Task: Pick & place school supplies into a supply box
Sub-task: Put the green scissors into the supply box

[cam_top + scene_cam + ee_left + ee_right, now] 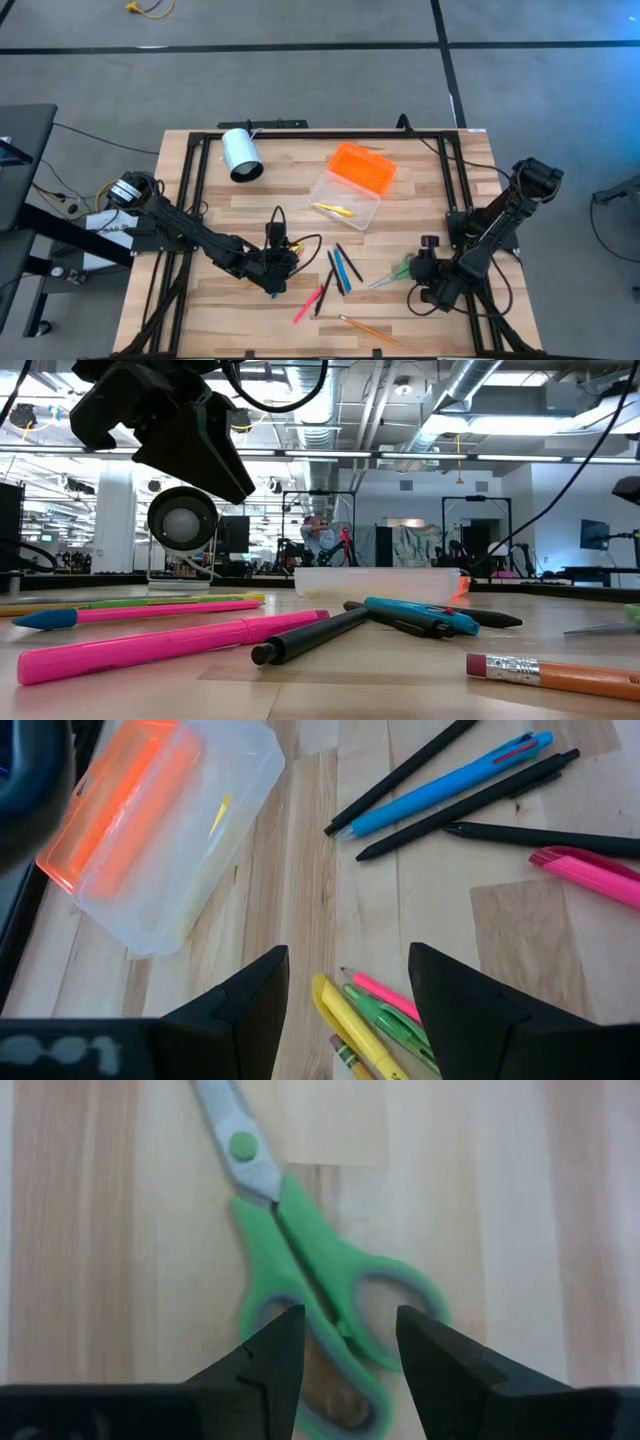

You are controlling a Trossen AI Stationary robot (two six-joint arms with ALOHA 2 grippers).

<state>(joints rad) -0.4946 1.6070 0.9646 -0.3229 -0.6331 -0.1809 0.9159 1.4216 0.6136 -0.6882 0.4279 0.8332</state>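
Note:
The supply box (352, 185) lies open, its orange lid (363, 166) hinged back beyond the clear base, with a yellow pen (335, 210) inside. My left gripper (348, 995) is open above a bunch of yellow, green and pink pens (365, 1010) near the table's front left. Black, blue and pink pens (338, 272) lie scattered at the front middle. My right gripper (350, 1345) is open, its fingers standing on either side of the green scissors' handle (330, 1295). The scissors (392, 272) lie flat on the table.
A white cylinder (241, 154) lies on its side at the far left of the table. An orange pencil (365, 327) lies near the front edge, and a pink pen (308, 305) beside it. Black frame rails (190, 170) run along the table's sides. Cables trail from the left arm (190, 232).

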